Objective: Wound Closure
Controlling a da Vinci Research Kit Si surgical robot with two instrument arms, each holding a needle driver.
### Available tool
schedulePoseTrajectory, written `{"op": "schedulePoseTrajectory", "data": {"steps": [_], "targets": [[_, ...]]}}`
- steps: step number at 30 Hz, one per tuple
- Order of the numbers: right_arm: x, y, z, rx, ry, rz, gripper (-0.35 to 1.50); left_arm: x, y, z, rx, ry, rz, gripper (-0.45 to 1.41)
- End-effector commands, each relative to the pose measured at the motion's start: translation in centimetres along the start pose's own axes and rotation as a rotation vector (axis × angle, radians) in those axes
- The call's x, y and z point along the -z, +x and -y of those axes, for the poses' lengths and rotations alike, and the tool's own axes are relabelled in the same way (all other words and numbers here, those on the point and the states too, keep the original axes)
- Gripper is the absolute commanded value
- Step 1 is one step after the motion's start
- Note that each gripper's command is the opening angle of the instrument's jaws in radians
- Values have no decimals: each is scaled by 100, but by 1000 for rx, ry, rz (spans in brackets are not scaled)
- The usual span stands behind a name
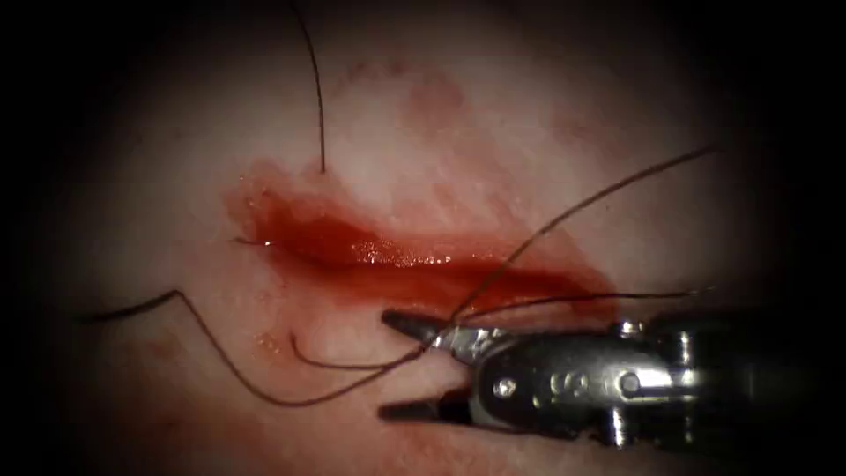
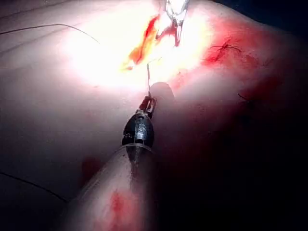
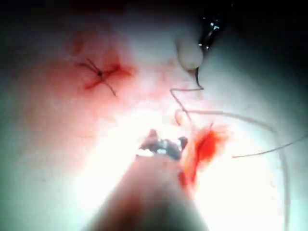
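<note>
The cut [image 1: 397,256] runs across the tissue [image 1: 493,132] and holds red fluid. My right tool [image 1: 386,363] reaches in from the right, just below the cut's right half, jaws open and holding nothing. Dark thread [image 1: 529,242] crosses its upper jaw near the hinge and sweeps on in a loop [image 1: 291,401] to the lower left. In the left wrist view my left tool [image 2: 148,102] hangs over the tissue short of the cut [image 2: 142,48], jaws shut on a thin strand of thread [image 2: 148,79] leading toward it. The right tool [image 2: 174,21] stands open beyond.
Another thread end [image 1: 317,97] rises from the cut's left end toward the top. A finished stitch with short cut ends [image 3: 99,73] sits on a reddened patch away from the open cut, also seen as a dark stitch [image 2: 224,48].
</note>
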Motion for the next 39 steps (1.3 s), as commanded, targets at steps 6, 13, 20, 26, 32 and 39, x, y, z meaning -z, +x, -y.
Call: {"op": "schedulePoseTrajectory", "data": {"steps": [6,13,20,26,32,39], "targets": [[-43,12,1,-1,5,-3,86,-10,-1,-8,-1,-17,-6,-45],[-61,21,-5,-10,8,-10,42,-15,-2,-17,-11,-32,-11,-45],[-50,21,6,-21,117,-52,-35,-21,-11,-24,-25,-39,-10,-45],[-22,23,30,-18,134,-35,-35,-22,-12,-25,-33,-39,-11,-45],[5,26,48,-17,162,-39,-35,-28,-12,-25,-35,-39,-11,-45],[13,34,61,-8,179,-40,-35,-30,-14,-24,-37,-39,-11,-45]]}}
